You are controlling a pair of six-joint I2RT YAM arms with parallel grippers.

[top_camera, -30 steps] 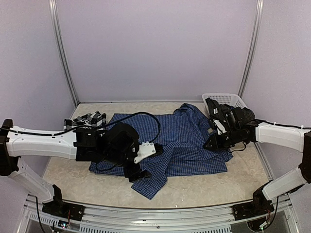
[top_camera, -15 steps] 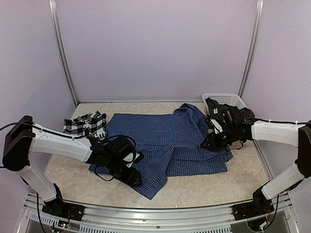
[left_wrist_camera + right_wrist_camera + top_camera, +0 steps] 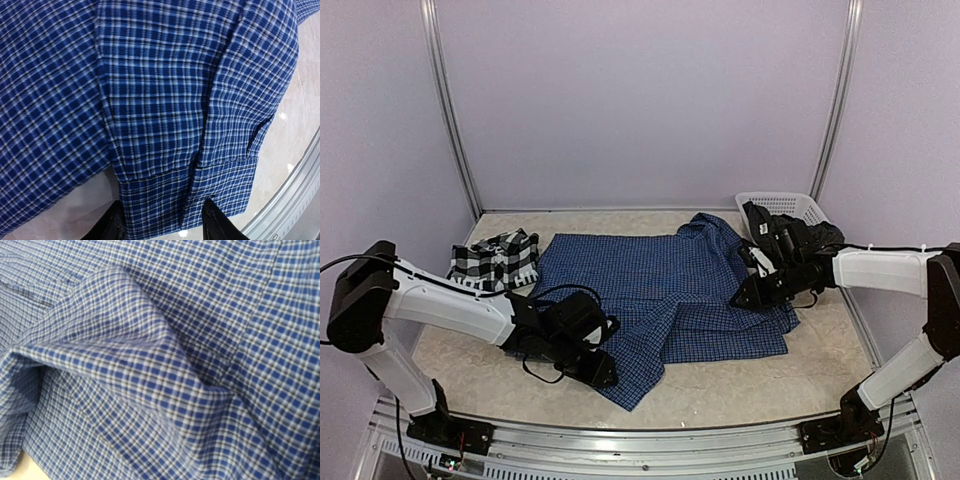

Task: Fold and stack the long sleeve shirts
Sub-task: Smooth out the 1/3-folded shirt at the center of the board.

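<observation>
Blue checked cloth fills the middle of the table [image 3: 720, 385] in the top view: the blue shirt [image 3: 670, 280] lies spread out and wrinkled, one sleeve trailing toward the near edge. The plaid shirt [image 3: 497, 257] sits bunched at the far left, just beside it. The left pincer [image 3: 597, 368] is low over that trailing sleeve, its arm bent at the elbow and reaching in from the left. The right pincer [image 3: 744, 296] is down at the shirt's right side, its arm stretched in from the right, with a white basket [image 3: 790, 205] behind it. From this view I cannot tell whether its fingers are spread or pressed together.

Left wrist view: the left pincer [image 3: 162, 227] stands spread, one black fingertip [image 3: 112, 226] on either side of the sleeve's cuff [image 3: 185, 195], clamping nothing. The sleeve runs flat up the picture, with pale table [image 3: 295, 135] and a metal rail [image 3: 290, 210] to the right.

Right wrist view: the blue shirt [image 3: 160, 365] fills everything, pushed up into a soft ridge with a shadowed fold at the left. No fingers show, so this pincer's state cannot be told.
</observation>
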